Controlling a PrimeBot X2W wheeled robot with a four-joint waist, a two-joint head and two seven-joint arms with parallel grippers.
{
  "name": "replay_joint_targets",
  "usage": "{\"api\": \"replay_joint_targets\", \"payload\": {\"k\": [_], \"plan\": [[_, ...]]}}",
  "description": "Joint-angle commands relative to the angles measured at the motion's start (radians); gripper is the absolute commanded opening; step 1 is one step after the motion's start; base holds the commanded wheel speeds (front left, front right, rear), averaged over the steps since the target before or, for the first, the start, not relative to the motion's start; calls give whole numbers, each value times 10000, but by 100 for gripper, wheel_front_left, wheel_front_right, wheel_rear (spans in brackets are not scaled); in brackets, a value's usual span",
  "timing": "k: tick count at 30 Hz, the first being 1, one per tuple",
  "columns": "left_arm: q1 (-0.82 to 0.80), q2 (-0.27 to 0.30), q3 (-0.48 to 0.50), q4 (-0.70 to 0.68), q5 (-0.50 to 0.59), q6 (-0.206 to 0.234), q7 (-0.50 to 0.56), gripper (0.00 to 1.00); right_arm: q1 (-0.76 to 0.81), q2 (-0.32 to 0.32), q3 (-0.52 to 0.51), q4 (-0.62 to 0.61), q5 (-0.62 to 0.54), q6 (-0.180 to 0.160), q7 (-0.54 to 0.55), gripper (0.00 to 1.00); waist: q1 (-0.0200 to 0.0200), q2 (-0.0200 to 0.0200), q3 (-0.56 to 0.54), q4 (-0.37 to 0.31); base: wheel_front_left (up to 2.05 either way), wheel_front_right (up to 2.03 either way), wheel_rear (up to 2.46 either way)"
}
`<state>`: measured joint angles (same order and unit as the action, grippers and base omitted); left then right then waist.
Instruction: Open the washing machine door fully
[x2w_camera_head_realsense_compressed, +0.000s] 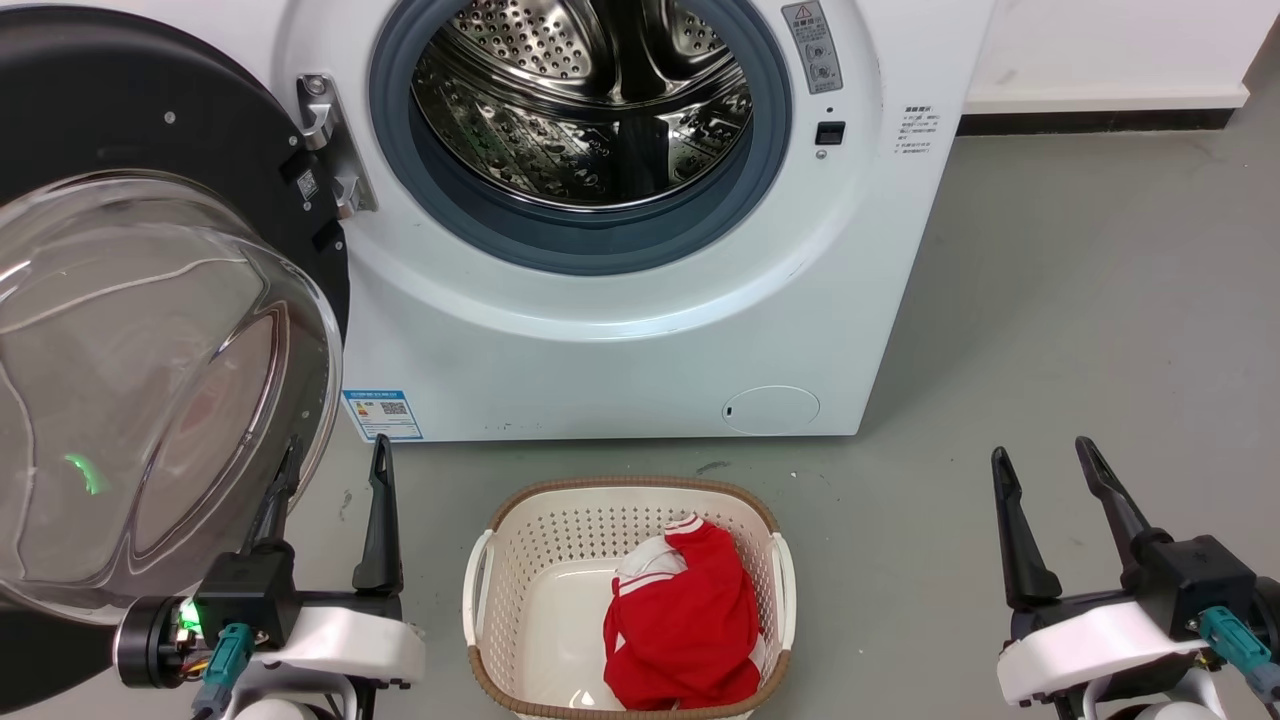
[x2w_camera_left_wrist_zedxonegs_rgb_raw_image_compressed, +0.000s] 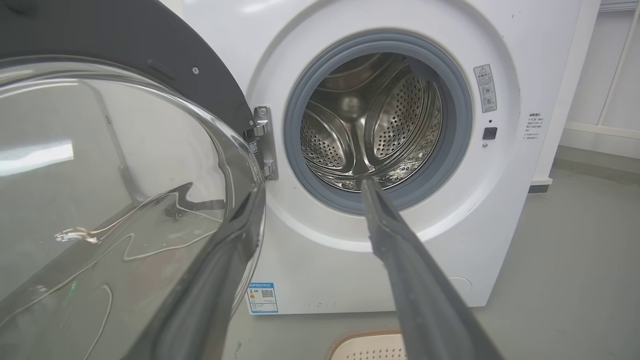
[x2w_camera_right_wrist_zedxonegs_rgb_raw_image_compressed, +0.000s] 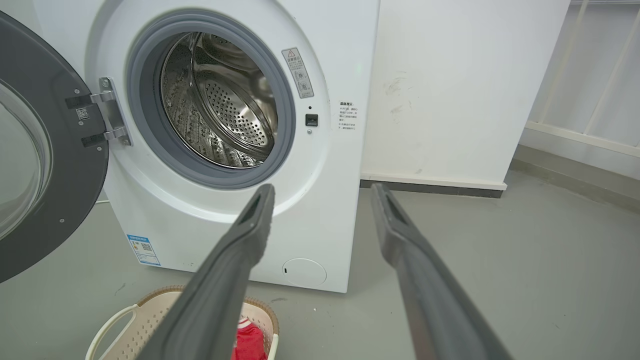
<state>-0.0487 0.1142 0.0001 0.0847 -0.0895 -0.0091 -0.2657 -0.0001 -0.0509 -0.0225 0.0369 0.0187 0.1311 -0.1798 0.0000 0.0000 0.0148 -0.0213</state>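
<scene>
Door (x2w_camera_head_realsense_compressed: 150, 380) stood wide open, left of the washing machine (x2w_camera_head_realsense_compressed: 620, 330); left gripper (x2w_camera_head_realsense_compressed: 335, 447) jaws apart, just beside door, contact unclear; right gripper (x2w_camera_head_realsense_compressed: 1042, 450) right of machine, jaws apart, empty; risk: push skidding off curved glass, door rebounding.

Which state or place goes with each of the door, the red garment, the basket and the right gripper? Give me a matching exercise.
Things:
1 washing machine door
2 red garment
3 laundry basket
4 right gripper

States:
A lying in the basket
B fingers apart, holding nothing
C swung open
D on the floor before the washing machine

Pairs: 1-C, 2-A, 3-D, 4-B.
</scene>
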Motion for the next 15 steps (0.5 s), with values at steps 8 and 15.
{"api": "replay_joint_targets", "payload": {"k": [8, 15], "plan": [[195, -58, 46, 520, -233, -75, 85, 0, 161, 2, 9, 428, 243, 0, 48, 0, 0, 0, -4, 11, 0, 0, 0], [85, -106, 183, 650, -1487, -173, 443, 0, 54, -25, -38, 558, 1600, 0, 267, 0, 0, 0, -10, 21, 0, 0, 0]]}}
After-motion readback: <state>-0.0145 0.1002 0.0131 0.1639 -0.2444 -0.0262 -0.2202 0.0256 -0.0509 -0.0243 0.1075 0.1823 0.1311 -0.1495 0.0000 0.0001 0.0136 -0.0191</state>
